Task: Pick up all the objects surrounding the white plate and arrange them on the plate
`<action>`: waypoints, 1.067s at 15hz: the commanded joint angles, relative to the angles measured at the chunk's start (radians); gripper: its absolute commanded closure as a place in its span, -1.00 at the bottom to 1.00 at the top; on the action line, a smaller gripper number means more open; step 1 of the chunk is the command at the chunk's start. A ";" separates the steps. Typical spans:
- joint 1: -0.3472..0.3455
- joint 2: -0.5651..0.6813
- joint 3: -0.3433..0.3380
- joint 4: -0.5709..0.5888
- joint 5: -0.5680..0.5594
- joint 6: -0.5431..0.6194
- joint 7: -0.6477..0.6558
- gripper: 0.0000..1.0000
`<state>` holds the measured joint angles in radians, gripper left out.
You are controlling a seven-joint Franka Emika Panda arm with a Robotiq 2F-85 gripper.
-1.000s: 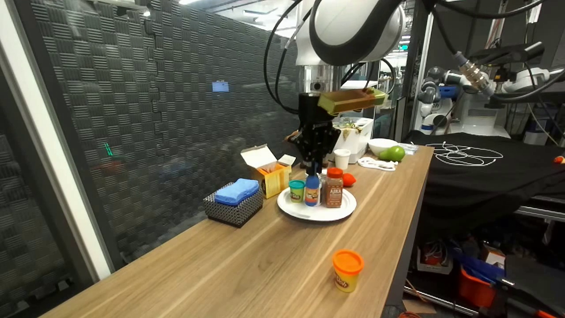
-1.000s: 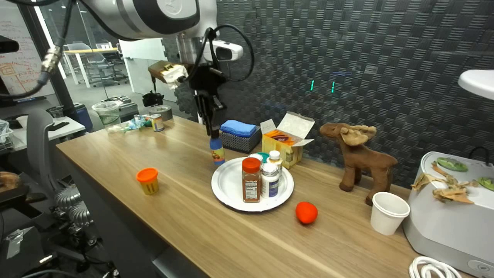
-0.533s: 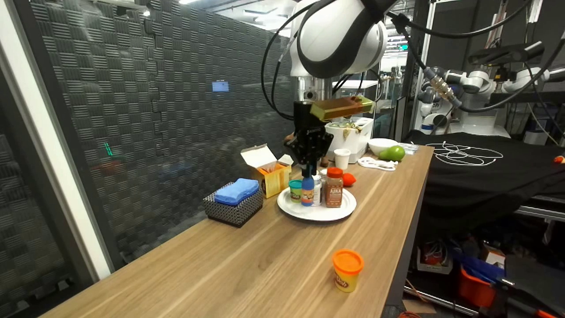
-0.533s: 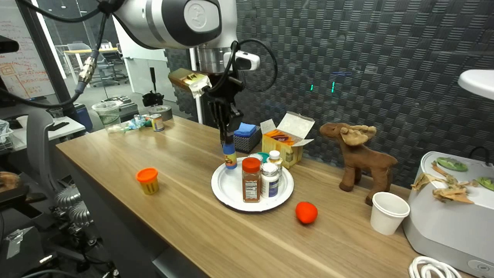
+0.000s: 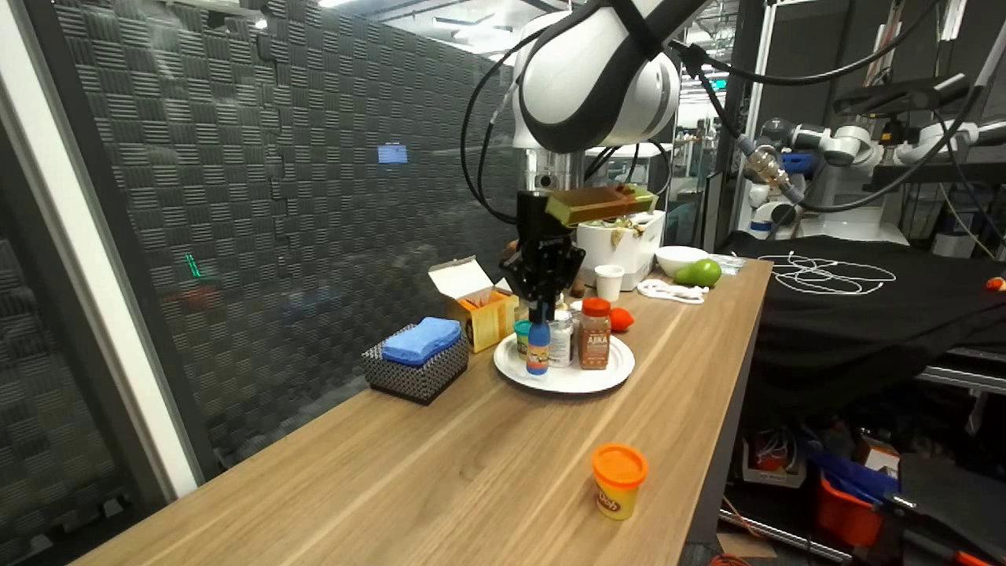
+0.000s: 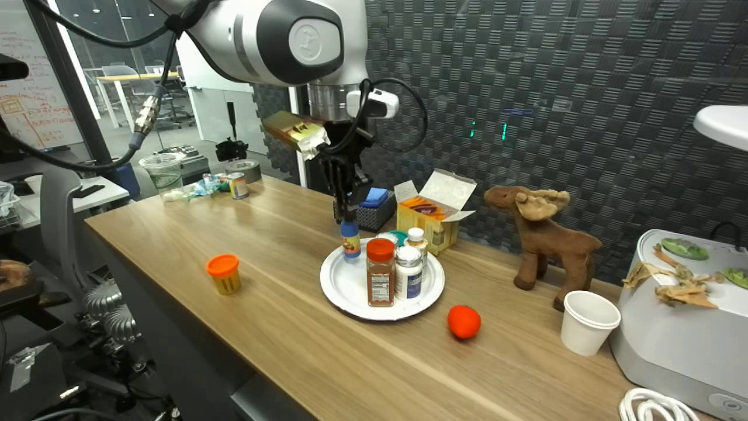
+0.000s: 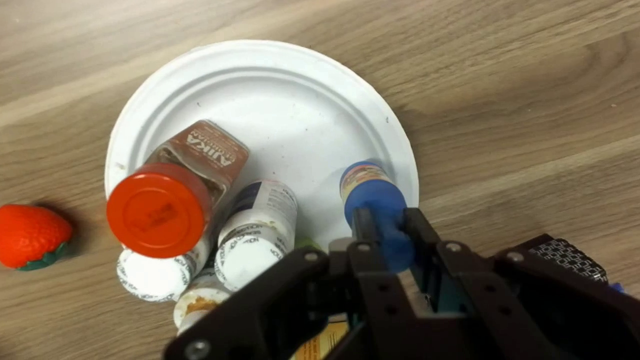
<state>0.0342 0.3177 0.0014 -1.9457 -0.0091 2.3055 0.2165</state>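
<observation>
My gripper is shut on the blue bottle by its narrow top. It holds the bottle roughly upright over the inner edge of the white plate; whether the base touches the plate I cannot tell. A red-capped jar stands on the plate in both exterior views. Beside it are several white bottles. The green-lidded tub is partly hidden behind the blue bottle in an exterior view. Off the plate, a short orange tub sits alone on the table.
An open yellow carton and a dark mesh box with a blue cloth stand close to the plate along the wall. A red strawberry, a brown toy moose and a white cup are on the table too.
The arm has come down and carried the blue bottle from beside the plate's rim to above the plate. Its hold on the bottle stayed the same. Everything else rests where it was.
</observation>
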 commanded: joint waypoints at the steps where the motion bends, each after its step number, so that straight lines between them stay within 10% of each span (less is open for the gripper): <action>1: 0.002 0.024 -0.005 0.039 0.001 0.021 -0.018 0.74; 16: 0.011 0.096 -0.024 0.098 -0.062 0.030 -0.016 0.74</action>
<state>0.0344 0.3980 -0.0126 -1.8775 -0.0580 2.3287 0.2115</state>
